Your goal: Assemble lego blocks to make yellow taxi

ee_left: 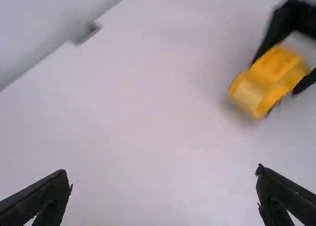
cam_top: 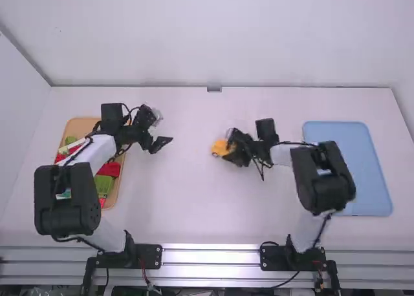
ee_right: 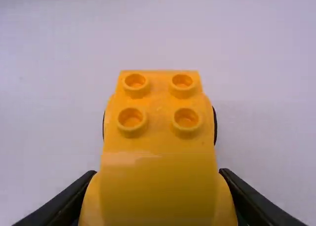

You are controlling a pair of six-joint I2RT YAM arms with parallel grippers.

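My right gripper (cam_top: 230, 147) is near the table's middle, shut on the yellow car (cam_top: 220, 148). In the right wrist view the fingers of my right gripper (ee_right: 158, 174) press the sides of the yellow car (ee_right: 158, 137), whose front part carries studs on top and has dark wheels at its sides. My left gripper (cam_top: 162, 136) is to the left of the car, beyond the tray's right edge. Seen in the left wrist view, my left gripper (ee_left: 163, 172) stands wide open with nothing between its fingers, and the yellow car (ee_left: 269, 80) is farther off in the other gripper.
An orange tray (cam_top: 81, 125) with red, green and other blocks lies at the left, partly under the left arm. At the right a blue tray (cam_top: 349, 160) lies partly behind the right arm. White table (cam_top: 187, 199) stretches between them.
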